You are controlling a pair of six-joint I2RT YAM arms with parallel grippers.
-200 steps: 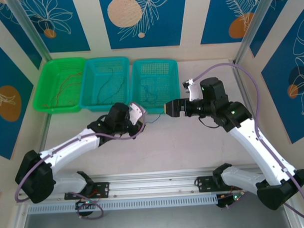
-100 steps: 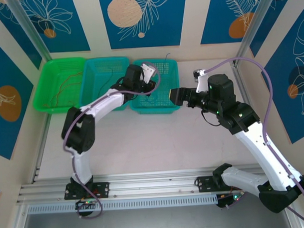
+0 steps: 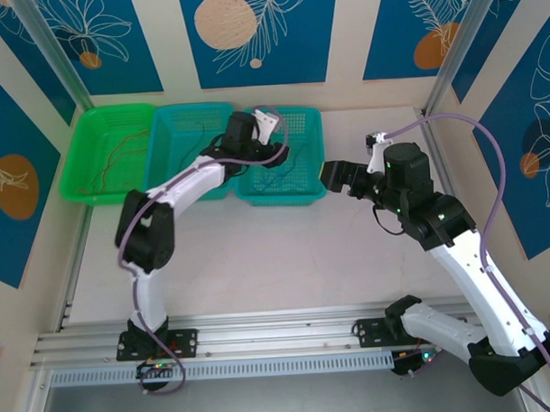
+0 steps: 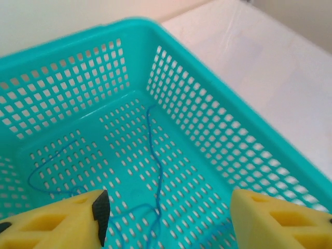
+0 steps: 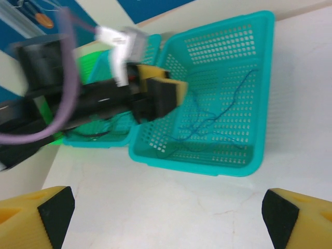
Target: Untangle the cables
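Note:
A thin blue cable lies in loose loops on the floor of the right teal basket. My left gripper hangs open just above it, nothing between its yellow fingers. In the top view this gripper is over the right teal basket. My right gripper stands off the basket's right edge, open and empty. It looks at the blue cable and the left gripper. A red/orange cable lies in the green basket, a dark one in the middle teal basket.
The three baskets stand side by side along the back of the white table. Metal frame posts rise at the back corners. A rail runs along the near edge by the arm bases.
My left arm has swung from the table in front of the baskets up over the right teal basket. My right gripper has drawn back to the right, away from the basket.

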